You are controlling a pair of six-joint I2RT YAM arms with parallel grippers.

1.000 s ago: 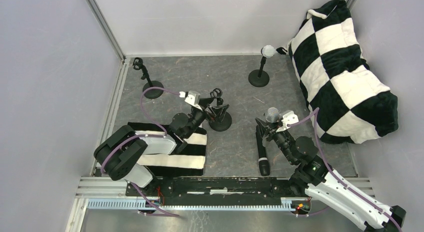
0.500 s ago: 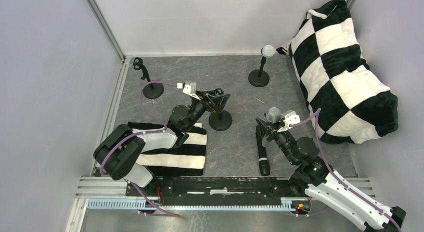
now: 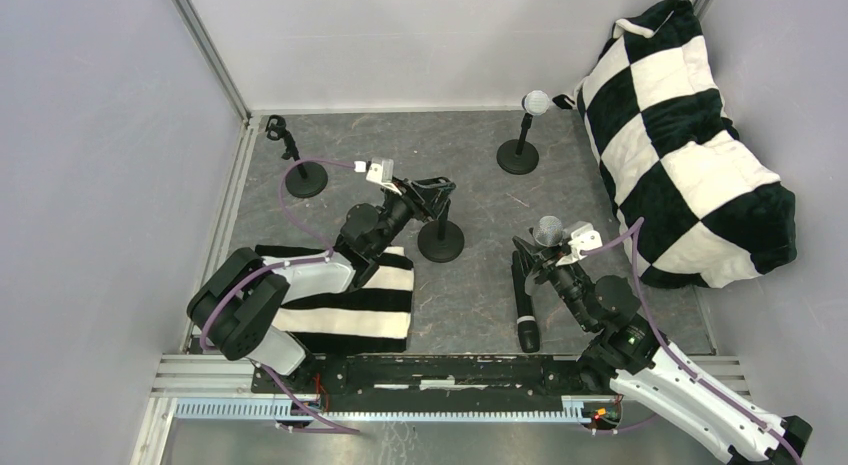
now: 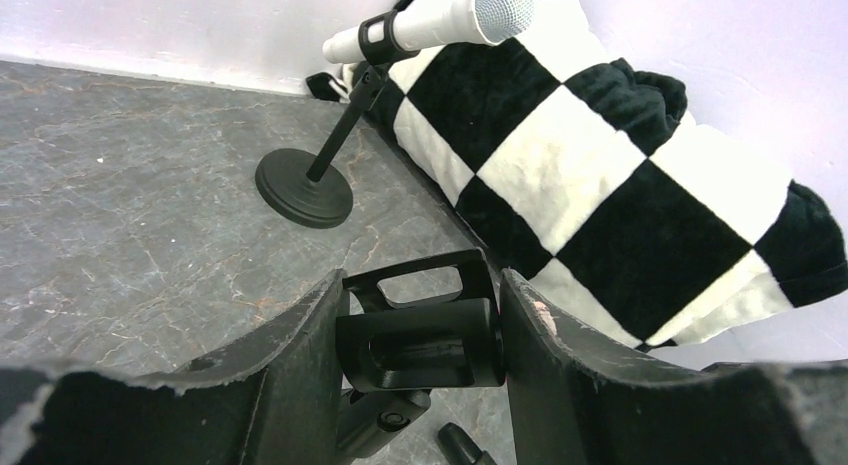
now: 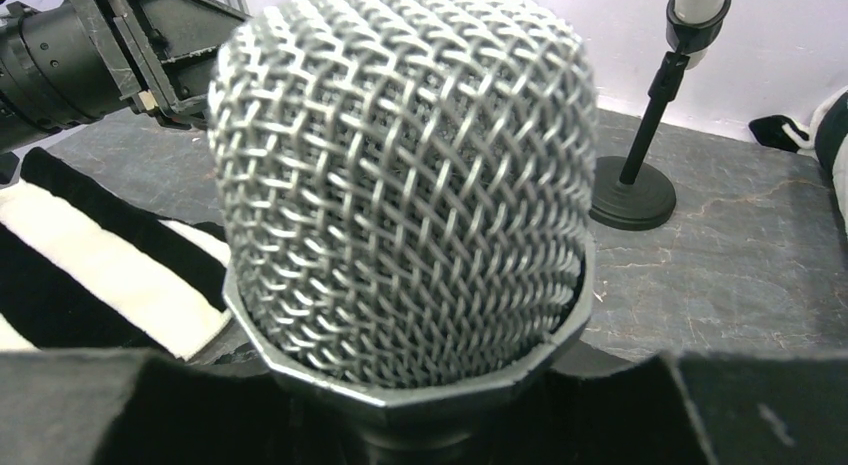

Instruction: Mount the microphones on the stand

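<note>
My left gripper is shut on the black clip at the top of the middle stand, with a finger pressed against each side. My right gripper is shut on the silver-grey microphone, whose mesh head fills the right wrist view and points up. A black microphone lies on the table just left of the right arm. The white microphone sits clipped in the far stand. A third stand at the back left has nothing in its clip.
A big black-and-white checkered cushion fills the right side. A black-and-white striped cloth lies under the left arm. Grey walls close in the table at the left and back, and a metal rail runs along the near edge.
The left gripper rose a little at the middle stand's clip and closed on it. The right arm and its microphone have stayed put.
</note>
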